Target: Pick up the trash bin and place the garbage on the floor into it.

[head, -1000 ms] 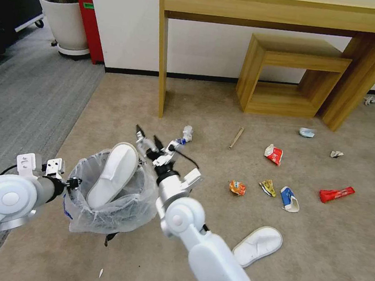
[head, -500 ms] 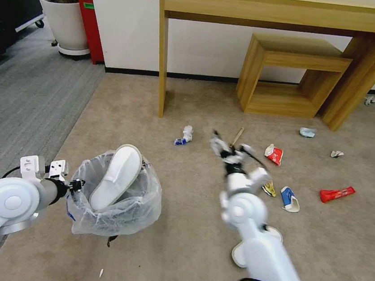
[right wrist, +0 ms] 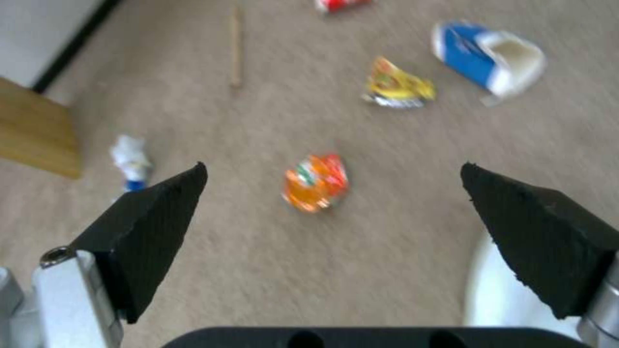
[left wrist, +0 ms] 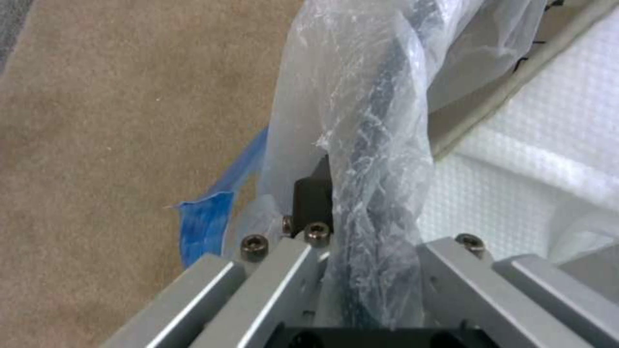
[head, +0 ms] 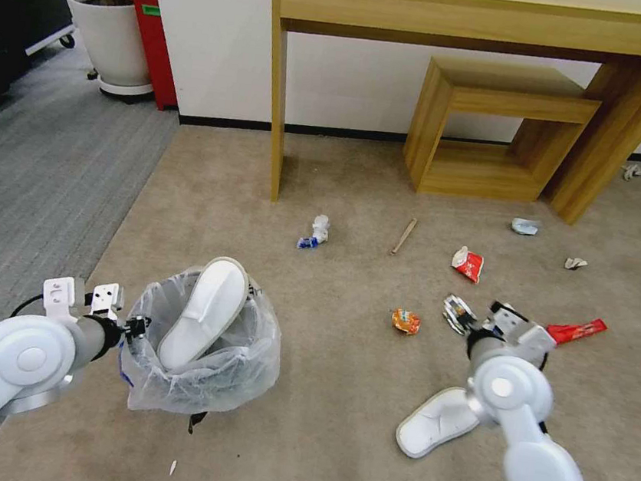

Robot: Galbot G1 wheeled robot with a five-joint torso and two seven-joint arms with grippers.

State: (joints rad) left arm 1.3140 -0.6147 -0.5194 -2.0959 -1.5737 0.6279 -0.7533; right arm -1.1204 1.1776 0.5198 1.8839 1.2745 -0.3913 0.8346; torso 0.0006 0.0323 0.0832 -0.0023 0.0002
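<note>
**Two slippers, one binned**

The left gripper (head: 133, 325) is clamped on the trash bin (head: 202, 366) rim, one white slipper (head: 204, 312) standing inside. The right gripper (right wrist: 335, 237), jaws spread wide, hangs above the floor (head: 315, 425); the second slipper (head: 439, 420) lies just beside it, an orange wrapper (right wrist: 315, 182) between its fingertips.

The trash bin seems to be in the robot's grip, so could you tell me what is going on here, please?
The left end effector is shut on the rim of the trash bin, which already has one white slipper standing in it. The right end effector is open, above the beige carpet near the second slipper, with an orange wrapper between its fingertips in the right wrist view. Other litter lies scattered on the carpet.
</note>
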